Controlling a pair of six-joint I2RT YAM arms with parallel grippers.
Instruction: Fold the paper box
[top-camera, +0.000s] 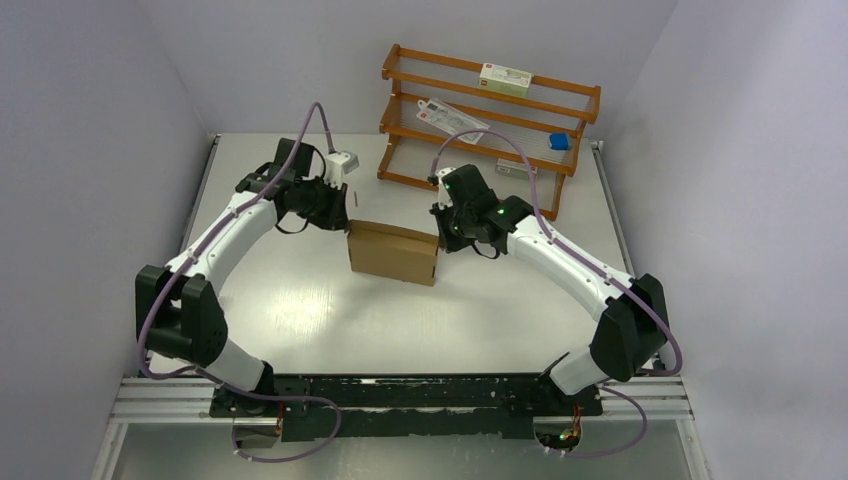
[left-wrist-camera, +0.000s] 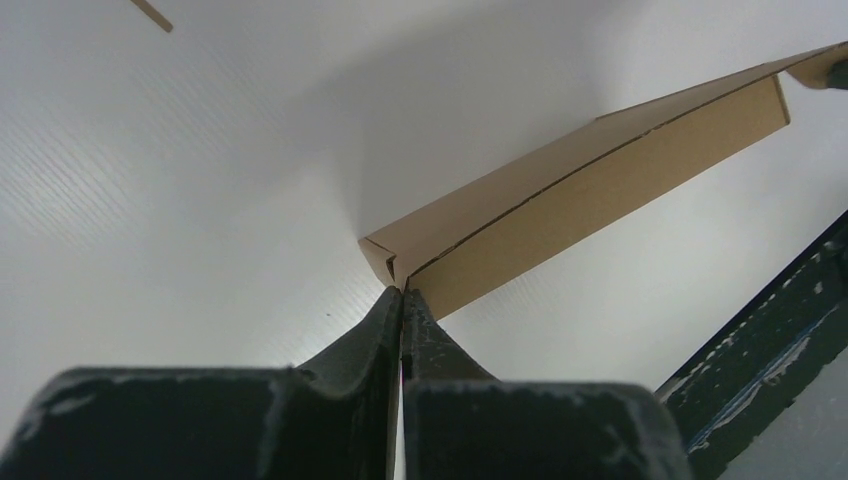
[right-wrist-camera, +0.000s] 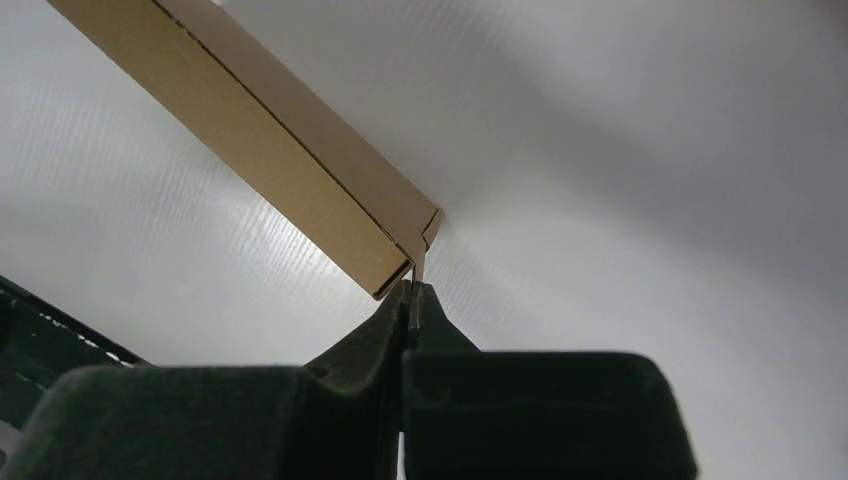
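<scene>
The paper box (top-camera: 393, 252) is a plain brown, shallow, closed cardboard shape in the middle of the table. My left gripper (top-camera: 348, 222) is at its far left corner. In the left wrist view the black fingers (left-wrist-camera: 403, 292) are pressed together right at that corner of the box (left-wrist-camera: 600, 190). My right gripper (top-camera: 441, 238) is at the box's right end. In the right wrist view its jaws (right-wrist-camera: 411, 288) are shut on a thin cardboard edge that hangs from the corner of the box (right-wrist-camera: 280, 160).
An orange wooden rack (top-camera: 490, 120) stands at the back right and holds a white and green carton (top-camera: 505, 77), a flat packet (top-camera: 450, 117) and a small blue item (top-camera: 559, 142). A thin stick (left-wrist-camera: 150, 13) lies on the table beyond the left gripper.
</scene>
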